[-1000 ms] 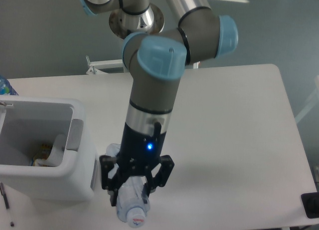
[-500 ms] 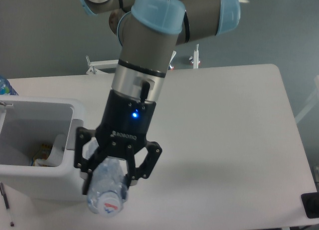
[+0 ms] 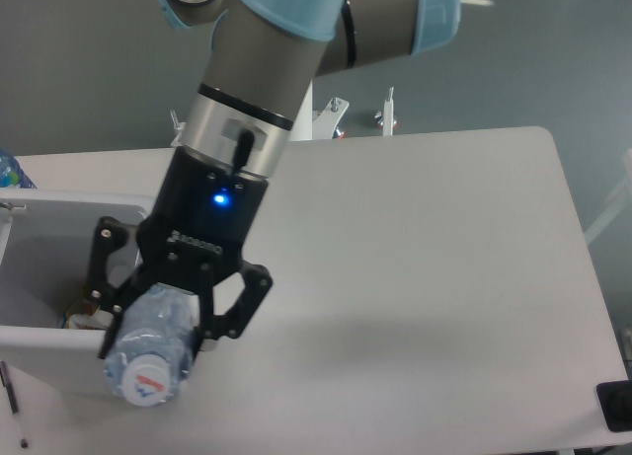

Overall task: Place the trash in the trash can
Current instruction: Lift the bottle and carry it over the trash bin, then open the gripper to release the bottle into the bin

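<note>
gripper clamped on water bottle | above trash can rim

— What's hidden?
— The tool and bottle cover the trash can's right wall; its left side runs off frame.
— And inside it?
— Something yellowish, too small to identify.

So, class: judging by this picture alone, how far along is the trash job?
In hand: the claw grips the water bottle, lifted over the white trash can's near wall. Something already lies inside the can. Left: release the bottle into it. No clear cup can be made out.
</note>
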